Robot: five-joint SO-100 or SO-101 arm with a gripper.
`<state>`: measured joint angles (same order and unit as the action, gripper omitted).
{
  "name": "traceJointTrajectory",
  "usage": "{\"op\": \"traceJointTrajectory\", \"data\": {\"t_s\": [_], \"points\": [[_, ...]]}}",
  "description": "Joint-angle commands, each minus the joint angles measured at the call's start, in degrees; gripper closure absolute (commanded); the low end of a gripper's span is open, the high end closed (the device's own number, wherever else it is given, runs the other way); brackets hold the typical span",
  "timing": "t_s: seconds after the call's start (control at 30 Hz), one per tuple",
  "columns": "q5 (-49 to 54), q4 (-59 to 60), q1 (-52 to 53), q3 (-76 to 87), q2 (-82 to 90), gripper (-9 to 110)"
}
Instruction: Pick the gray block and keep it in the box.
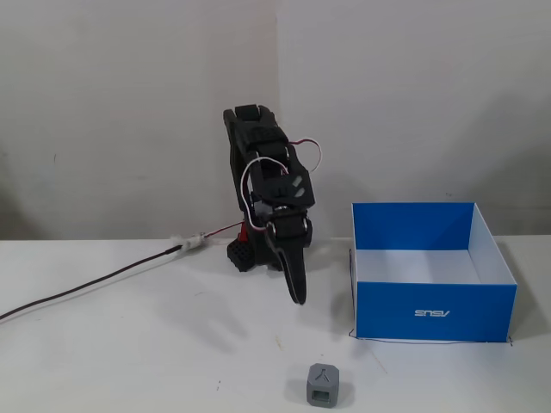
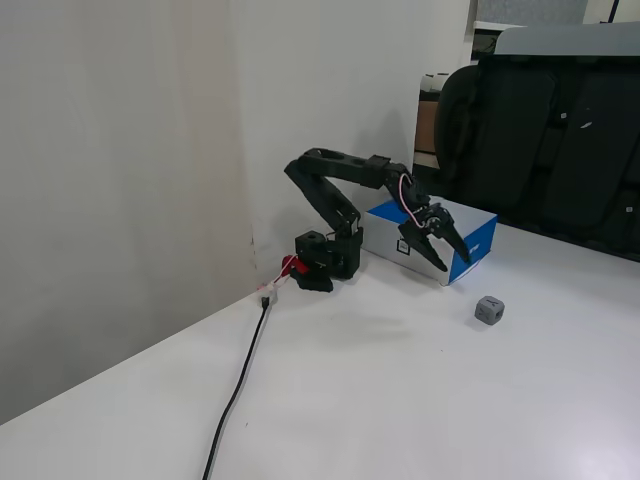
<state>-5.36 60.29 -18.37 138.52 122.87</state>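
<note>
Desk (image 1: 129,344): a white surface that fills the lower part of both fixed views and carries everything else, with pale walls behind it.
Chair (image 2: 560,150): black, standing beyond the far edge of the desk in a fixed view.
Arm (image 1: 267,185): black, with white and red wires along it; its base sits near the wall, and it reaches up, out and down over the desk toward the front.
Box (image 1: 430,267): the box is blue with a white floor and an open top, and it rests on the desk to the right of the arm in a fixed view (image 2: 440,235); white "ASUS" lettering shows upside down on its front wall.
Cable (image 1: 95,282): dark, running along the desk from the arm's base to the left edge.
Fingers (image 2: 452,256): they point down and forward, clear of the desk, parted a little at the tips and holding nothing.
Gray block (image 1: 325,385): it sits on the desk by itself, in front of the box's left corner, well apart from the fingers and outside the box (image 2: 489,310).
</note>
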Motion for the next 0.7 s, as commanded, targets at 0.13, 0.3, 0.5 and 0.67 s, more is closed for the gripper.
{"op": "traceJointTrajectory", "data": {"t_s": [0.13,0.3,0.5,0.67], "points": [[-5.45,-1.14,-1.14,-18.81,-23.99,81],[-10.11,-0.79,-2.37,-27.69,-35.33,81],[-14.24,5.45,-1.67,-43.07,-46.85,74],[-16.70,7.29,-2.29,-47.55,-53.09,73]]}}
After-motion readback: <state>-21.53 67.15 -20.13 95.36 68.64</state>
